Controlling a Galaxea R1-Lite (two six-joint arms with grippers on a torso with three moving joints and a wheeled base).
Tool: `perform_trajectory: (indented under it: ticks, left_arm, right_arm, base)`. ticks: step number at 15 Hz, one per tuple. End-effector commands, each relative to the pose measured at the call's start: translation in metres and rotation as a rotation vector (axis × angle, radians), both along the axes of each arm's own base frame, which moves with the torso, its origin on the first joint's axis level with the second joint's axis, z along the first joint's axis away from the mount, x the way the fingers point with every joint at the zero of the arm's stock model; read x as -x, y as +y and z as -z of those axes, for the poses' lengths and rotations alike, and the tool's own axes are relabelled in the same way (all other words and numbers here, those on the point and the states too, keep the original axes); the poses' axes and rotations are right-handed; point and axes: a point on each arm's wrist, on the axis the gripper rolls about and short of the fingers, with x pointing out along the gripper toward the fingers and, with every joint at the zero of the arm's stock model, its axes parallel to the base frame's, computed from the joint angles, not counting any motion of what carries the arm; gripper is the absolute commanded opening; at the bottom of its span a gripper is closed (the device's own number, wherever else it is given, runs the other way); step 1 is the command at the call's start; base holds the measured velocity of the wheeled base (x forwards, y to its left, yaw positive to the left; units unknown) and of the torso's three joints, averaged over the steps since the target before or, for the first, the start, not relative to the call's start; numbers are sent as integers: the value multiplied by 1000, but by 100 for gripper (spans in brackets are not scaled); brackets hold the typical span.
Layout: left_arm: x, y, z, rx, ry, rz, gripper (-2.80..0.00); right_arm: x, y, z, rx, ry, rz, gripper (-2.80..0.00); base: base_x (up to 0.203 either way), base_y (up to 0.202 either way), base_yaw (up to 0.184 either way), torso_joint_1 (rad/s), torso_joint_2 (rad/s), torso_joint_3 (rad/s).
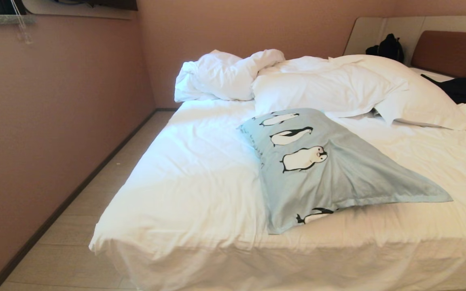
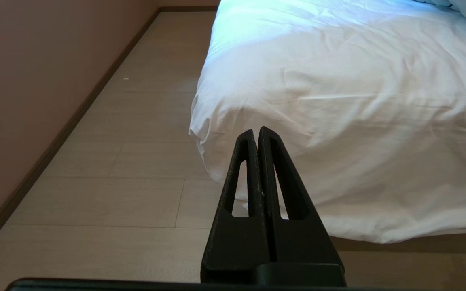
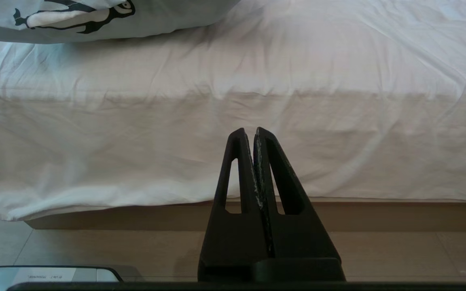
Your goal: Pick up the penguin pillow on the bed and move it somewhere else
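You have the penguin pillow lying flat on the bed, printed face up, near the foot edge closest to you and a little right of the middle in the head view. Its far end sits just beside the white pillows heaped toward the headboard, and its near corner stops just short of where the sheet drops over the bed's edge. A bunched white duvet lies at the far left of the bed, close to the pink wall. Over by the headboard you can see a black bag and a dark garment on the sheet.

Neither arm shows in the head view. Your left hand hangs low in front of the bed's left foot corner, above the pale wood floor, its two fingers pressed together with nothing between them, clear of the sheet. Your right hand also has its fingers pressed together and empty, facing the side drape of the bed; in that wrist view a corner of the penguin pillow with one penguin print lies on top of the bed, well apart from the fingertips. A grey flat part of the robot shows at the lower corner of that same view
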Motion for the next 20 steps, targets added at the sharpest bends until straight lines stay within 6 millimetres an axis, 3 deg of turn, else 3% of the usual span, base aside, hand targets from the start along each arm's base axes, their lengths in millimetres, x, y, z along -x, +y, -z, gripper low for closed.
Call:
perform_trajectory:
  ticks: [1, 20]
  left_arm:
    - [0, 0, 0, 0, 1, 0, -280]
    - [0, 0, 0, 1, 1, 0, -280]
  right_arm:
    - [0, 0, 0, 0, 0, 0, -280]
    - [0, 0, 0, -8, -1, 0, -280]
  base:
    - [0, 0, 0, 0, 0, 0]
    - [0, 0, 0, 0, 0, 0]
